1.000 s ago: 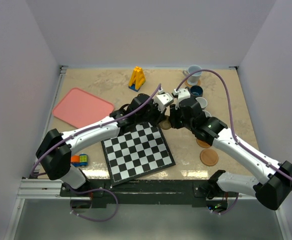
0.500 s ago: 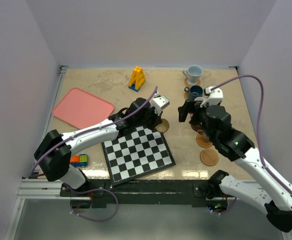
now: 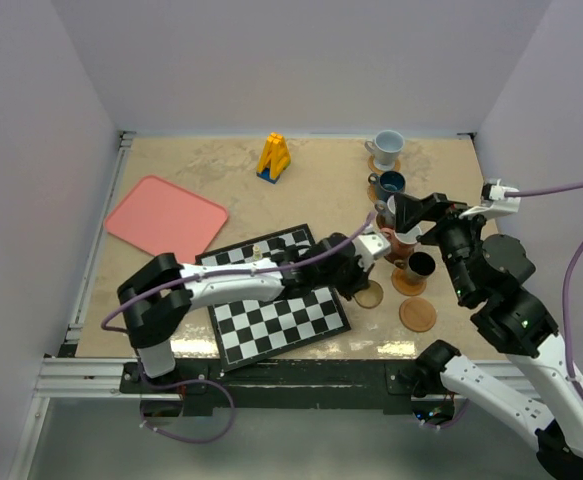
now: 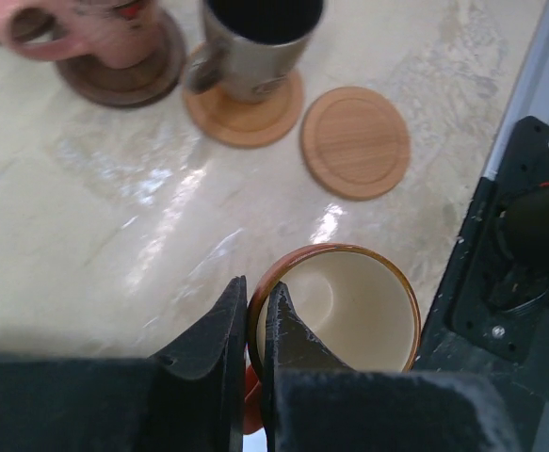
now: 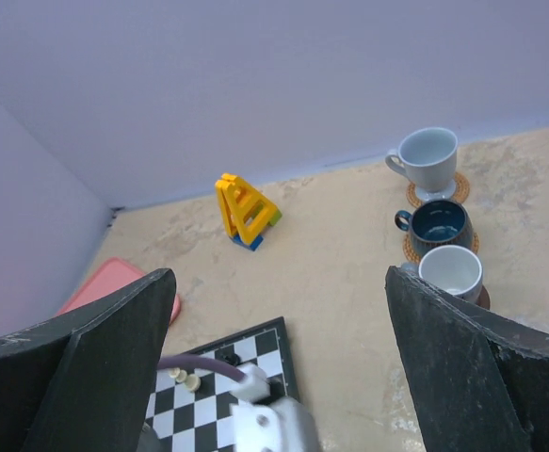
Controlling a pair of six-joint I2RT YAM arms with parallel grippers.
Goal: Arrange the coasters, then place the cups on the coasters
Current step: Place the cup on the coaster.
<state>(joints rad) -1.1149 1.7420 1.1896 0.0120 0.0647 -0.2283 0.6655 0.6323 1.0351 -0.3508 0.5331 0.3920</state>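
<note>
The table [image 4: 95, 188] has a polished, marble-look top, glossy enough to throw bright glare. The bare coaster [image 4: 355, 141] is light wood, matt, with fine grain and a turned ring near its edge. The dark coaster [image 4: 152, 85] is browner wood, equally dull. The tan cup [image 4: 349, 301] is glazed ceramic, smooth cream inside with a coppery sheen on the rim. The left tool [image 4: 258, 288] has matt black plastic fingers. The rail [image 4: 538, 80] looks like brushed grey metal. The pink tray [image 3: 166, 215] looks like smooth matt plastic.
</note>
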